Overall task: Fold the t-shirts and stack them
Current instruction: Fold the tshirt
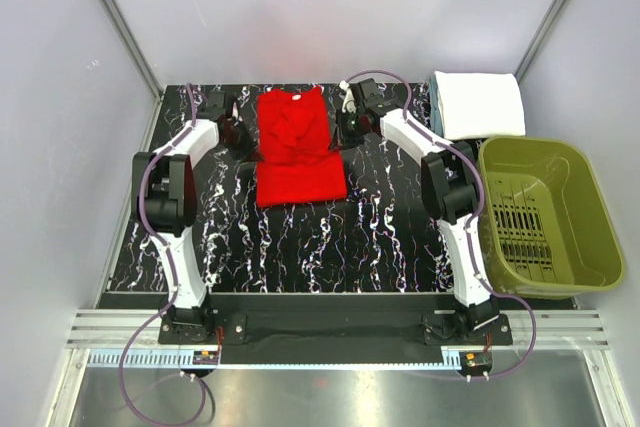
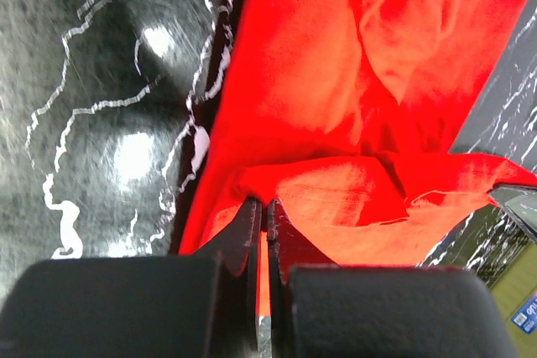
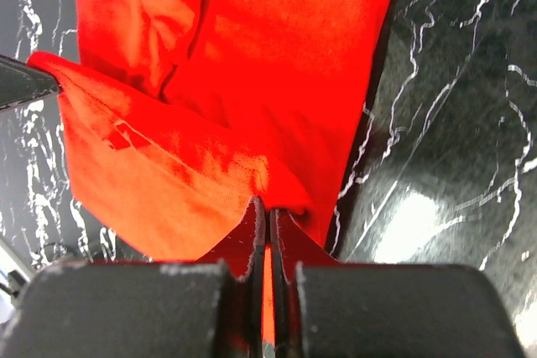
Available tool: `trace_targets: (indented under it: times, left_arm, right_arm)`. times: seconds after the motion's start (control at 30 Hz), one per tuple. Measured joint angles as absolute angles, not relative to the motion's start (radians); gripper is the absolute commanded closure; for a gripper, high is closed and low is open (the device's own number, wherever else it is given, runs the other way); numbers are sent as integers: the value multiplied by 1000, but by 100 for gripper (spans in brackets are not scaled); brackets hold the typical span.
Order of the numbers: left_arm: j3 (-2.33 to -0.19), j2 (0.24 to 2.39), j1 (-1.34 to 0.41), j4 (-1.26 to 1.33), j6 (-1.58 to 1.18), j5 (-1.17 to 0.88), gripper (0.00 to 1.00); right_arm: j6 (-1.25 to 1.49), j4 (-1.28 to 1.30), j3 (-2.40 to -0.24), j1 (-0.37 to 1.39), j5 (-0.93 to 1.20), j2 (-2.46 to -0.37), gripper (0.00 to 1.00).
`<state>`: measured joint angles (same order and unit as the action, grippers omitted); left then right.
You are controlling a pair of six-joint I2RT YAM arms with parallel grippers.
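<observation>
Left jaws: pressed together to a thin slit, with red cloth pinched between the tips; clamped on the left side edge of the red t-shirt (image 2: 336, 56), about halfway along its length.

Right jaws: likewise closed to a thin slit, with red cloth showing in the gap; clamped on the opposite, right side edge of the same shirt, level with the left pair.

Between the two pairs: a rumpled fold of red cloth drawn across the shirt's width, creased and lifted a little above the flat cloth around it.

Red t-shirt, whole: lying lengthwise on the far half of the worktop (image 1: 330, 247), collar end farthest from the arm bases, near end flat and smooth, far half wrinkled.

Left arm (image 1: 165, 197) and right arm (image 1: 450, 187): both reaching forward and inward, flanking the shirt.

Worktop: black with white marbled veins.

White t-shirt (image 1: 482, 102): folded into a neat rectangle at the far right corner, well apart from the red one; pale blue cloth showing at its left edge.

Olive-green basket (image 1: 590, 197): just beside the white shirt, on the right.
</observation>
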<state>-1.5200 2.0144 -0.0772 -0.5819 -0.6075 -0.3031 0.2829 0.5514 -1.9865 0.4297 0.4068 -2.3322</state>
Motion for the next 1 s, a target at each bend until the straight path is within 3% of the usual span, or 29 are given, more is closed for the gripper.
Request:
trace_targets:
  times: [0.33, 0.4, 0.43, 0.47, 0.5, 0.57, 0.7, 0.9, 1.0]
  left_arm:
    - [-1579, 2077, -56, -580, -612, -306, 100]
    - [-1591, 2083, -50, -581, -619, -307, 84]
    - [-1596, 2085, -48, -580, -622, -307, 78]
    - [-1604, 2088, -44, -577, -627, -310, 73]
    - [-1609, 2091, -40, -565, -631, -316, 63]
    - [-1610, 2092, -32, -537, -638, -324, 54]
    - [-1606, 2071, -24, -492, -644, -311, 53]
    - [-1501, 1913, -53, -464, -620, -254, 55]
    - [-1423, 1852, -81, -445, -607, -252, 54]
  right_arm:
    - [276, 523, -2038, 428, 414, -2391, 95]
    - [276, 514, -2062, 428, 413, -2408, 85]
    - [277, 513, -2069, 427, 413, -2414, 85]
    - [276, 512, -2084, 426, 413, -2424, 76]
    - [278, 514, -2102, 424, 414, -2437, 73]
    - [281, 515, -2145, 418, 414, -2465, 69]
    - [289, 542, -2244, 402, 412, -2504, 58]
    - [287, 547, -2235, 385, 412, -2477, 58]
    - [280, 552, -2157, 384, 414, -2432, 52]
